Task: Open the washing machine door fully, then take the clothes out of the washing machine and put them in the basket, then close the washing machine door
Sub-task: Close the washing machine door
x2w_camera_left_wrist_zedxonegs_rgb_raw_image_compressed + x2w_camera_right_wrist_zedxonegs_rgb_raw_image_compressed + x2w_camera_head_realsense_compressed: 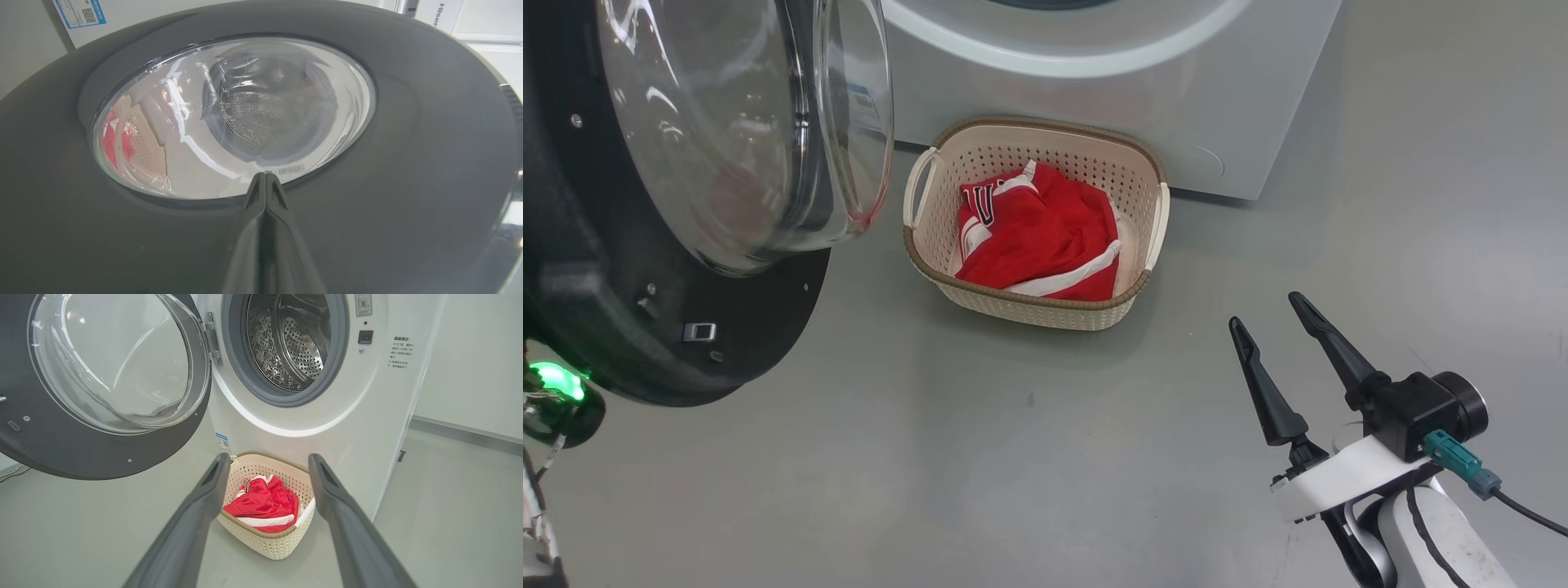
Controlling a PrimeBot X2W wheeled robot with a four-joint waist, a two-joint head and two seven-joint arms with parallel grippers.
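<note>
1. Far left: the washing machine door [613, 310] hangs open, swung out to the left on its hinge [212, 335]. The inner side faces the head camera, with a wide black rim and the clear glass bowl [743, 122] bulging out toward the middle of the scene
2. The left gripper [265, 175] is round the outer side of that door. Its two fingers are pinched right together with nothing between them, tips pointing at the lower edge of the glass. Can't tell whether they actually touch the door face
3. Middle: the basket [1029, 309] sits on the grey floor [1013, 457] right in front of the machine, just to the right of the door's edge in the head view
4. The clothes [1045, 237] are in the basket: a bunched red heap with white trim and a bit of black-and-white lettering at the upper left, all of it inside the brown rim
5. Behind the basket is the washing machine [1094, 106]. In the right wrist view its round opening stands uncovered, with the grey gasket [340, 355] ringing the perforated steel drum [286, 347]. A small blue label [222, 441] sits low on the front, just above the basket
6. Lower right: the right gripper [1264, 310] hangs over the floor, well apart from the basket. Its fingers are spread wide, holding nothing, and point up toward the machine
</note>
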